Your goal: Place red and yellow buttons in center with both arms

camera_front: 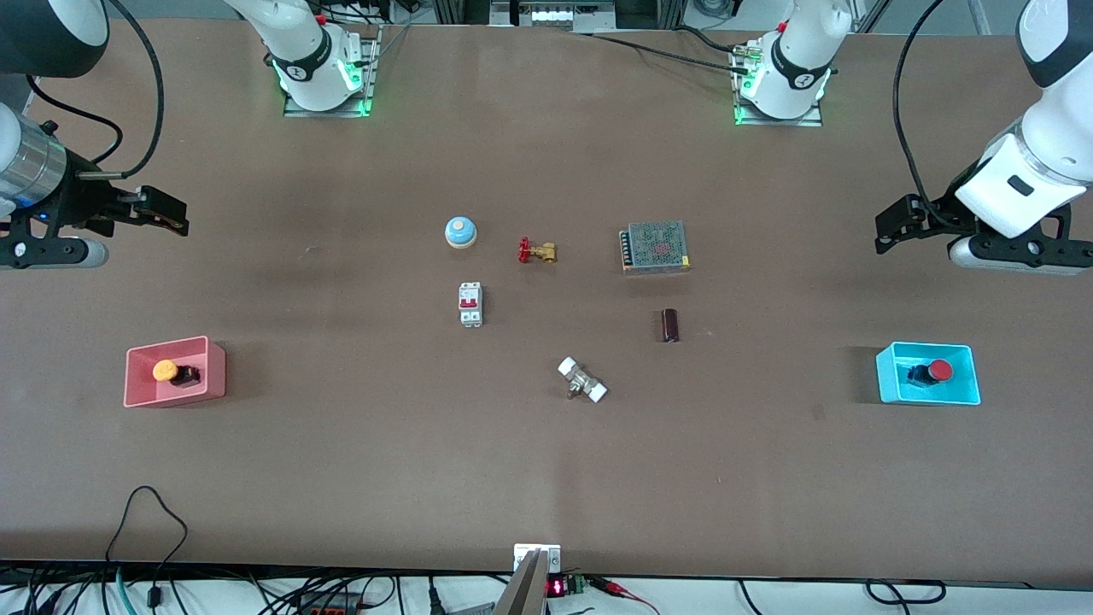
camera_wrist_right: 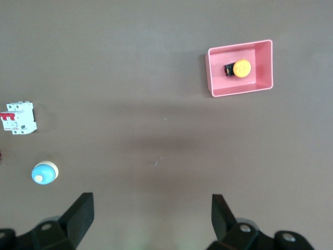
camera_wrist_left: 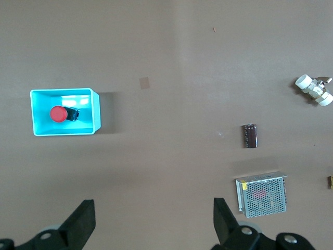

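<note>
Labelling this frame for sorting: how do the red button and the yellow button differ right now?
The red button has a red cap and lies in a cyan bin toward the left arm's end. The yellow button has an orange-yellow cap and lies in a pink bin toward the right arm's end. Both lie on their sides, black bodies showing, ungripped.

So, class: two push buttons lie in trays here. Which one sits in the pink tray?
The yellow button lies in the pink tray, toward the right arm's end of the table. The red button lies in the blue tray.
</note>
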